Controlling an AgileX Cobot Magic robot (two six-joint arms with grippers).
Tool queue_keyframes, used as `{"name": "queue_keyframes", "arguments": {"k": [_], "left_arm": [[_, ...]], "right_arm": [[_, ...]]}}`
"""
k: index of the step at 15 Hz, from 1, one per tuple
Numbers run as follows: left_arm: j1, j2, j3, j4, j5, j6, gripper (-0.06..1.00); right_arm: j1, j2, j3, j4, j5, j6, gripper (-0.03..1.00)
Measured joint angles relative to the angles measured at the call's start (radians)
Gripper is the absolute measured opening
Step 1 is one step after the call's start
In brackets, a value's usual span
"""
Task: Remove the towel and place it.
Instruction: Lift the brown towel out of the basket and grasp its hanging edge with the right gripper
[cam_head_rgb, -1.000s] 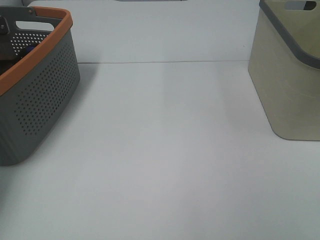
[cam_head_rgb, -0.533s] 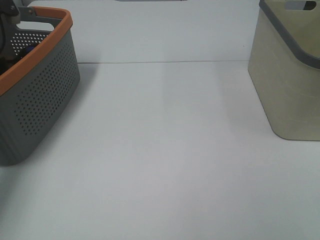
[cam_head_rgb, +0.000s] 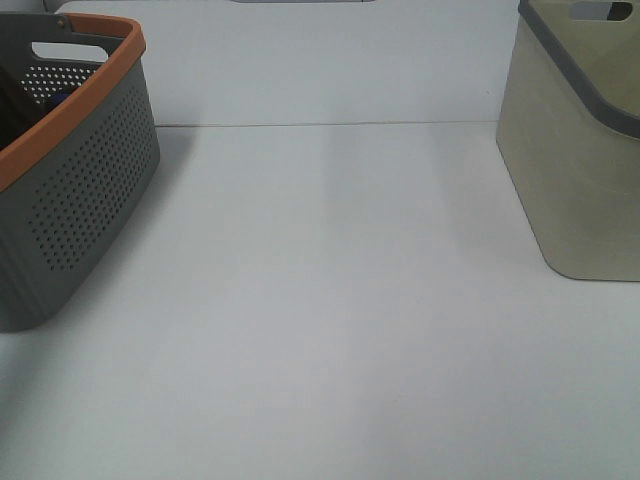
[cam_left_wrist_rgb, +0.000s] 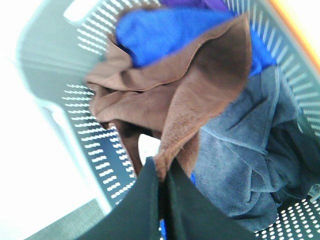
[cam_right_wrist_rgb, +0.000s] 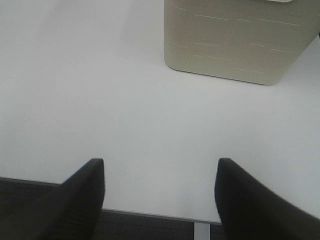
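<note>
In the left wrist view the dark reddish-brown towel (cam_left_wrist_rgb: 200, 85) hangs bunched from my left gripper (cam_left_wrist_rgb: 162, 182), whose black fingers (cam_left_wrist_rgb: 142, 205) are shut on its lower edge. Below it is the inside of the grey basket (cam_left_wrist_rgb: 95, 155), holding a blue cloth (cam_left_wrist_rgb: 160, 30) and a grey-blue garment (cam_left_wrist_rgb: 245, 165). From the exterior high view only the grey basket with the orange rim (cam_head_rgb: 90, 180) shows at the left; neither gripper appears there. My right gripper (cam_right_wrist_rgb: 160, 167) stands open over the bare white table (cam_right_wrist_rgb: 125, 100), nothing between its fingers (cam_right_wrist_rgb: 85, 195).
A beige basket with a grey rim (cam_head_rgb: 580, 150) stands at the right of the table (cam_head_rgb: 330, 300), also seen ahead of the right gripper as the beige basket (cam_right_wrist_rgb: 235, 40). The table's front edge (cam_right_wrist_rgb: 150, 215) runs just under the right fingers.
A piece of the left arm that showed at the top left corner above the grey basket has left the exterior view. The baskets have not moved.
</note>
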Motion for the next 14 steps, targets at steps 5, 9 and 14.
{"name": "queue_keyframes", "arguments": {"k": [5, 9, 14], "left_arm": [[0.0, -0.179, -0.002, -0.022, 0.005, 0.002, 0.0], [0.0, -0.248, -0.002, -0.1, 0.005, 0.109, 0.0], [-0.056, -0.319, -0.065, -0.252, -0.074, 0.266, 0.0]], "right_arm": [[0.0, 0.0, 0.0, 0.0, 0.0, 0.0, 0.65], [0.0, 0.0, 0.0, 0.0, 0.0, 0.0, 0.65], [0.0, 0.0, 0.0, 0.002, 0.0, 0.0, 0.65]]}}
